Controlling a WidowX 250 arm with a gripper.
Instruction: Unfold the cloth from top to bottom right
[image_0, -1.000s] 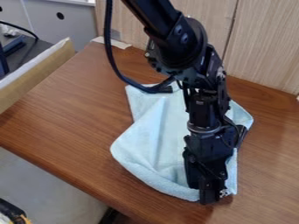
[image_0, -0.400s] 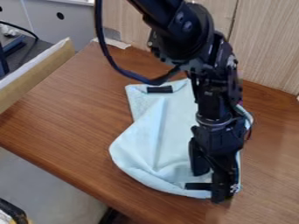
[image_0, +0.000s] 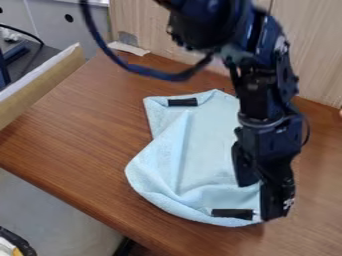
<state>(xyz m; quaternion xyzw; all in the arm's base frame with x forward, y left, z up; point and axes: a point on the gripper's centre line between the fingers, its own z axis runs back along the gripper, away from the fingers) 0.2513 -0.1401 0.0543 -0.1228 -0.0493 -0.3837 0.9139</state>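
Brown wood table (image_0: 87, 130) runs L to R. Lt. wood panel (image_0: 320, 55) stands along its far side, w/ a sm. grey patch (image_0: 127, 37) low on it; white strip (image_0: 129, 48) lies at table's far edge. Far L: grey panel (image_0: 87, 32) w/ dark round hole, tan board (image_0: 40, 82), thin blk cable (image_0: 30, 29). Near L: grey floor (image_0: 60, 210), dark curved obj. (image_0: 19, 242) w/ yellow bit, ID unclear.

We lose part of the cloth's (image_0: 207, 160) right side behind the arm (image_0: 260, 102) and pincer (image_0: 268, 200), while the top edge cuts off the blurred upper arm and the lower-left corner crops a dark object (image_0: 18, 242) we cannot identify.
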